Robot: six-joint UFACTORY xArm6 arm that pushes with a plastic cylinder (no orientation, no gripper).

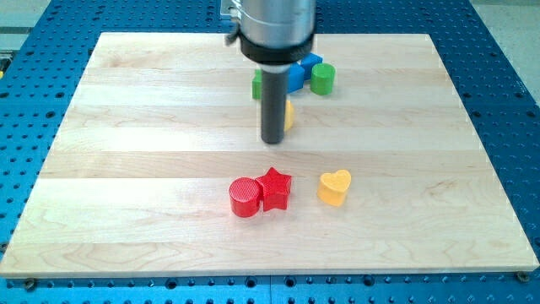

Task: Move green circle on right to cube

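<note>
A green circle block (322, 78) stands near the view's top, just right of a blue cube (305, 70) and touching or almost touching it. Another green block (256, 84) shows left of the rod, mostly hidden. My tip (272, 140) rests on the board below the blue cube and down-left of the green circle. A yellow block (288, 114) sits right behind the rod, mostly hidden.
A red cylinder (245, 198) and a red star (275, 187) touch each other below my tip. A yellow heart (334, 187) lies to their right. The wooden board (126, 169) lies on a blue perforated table.
</note>
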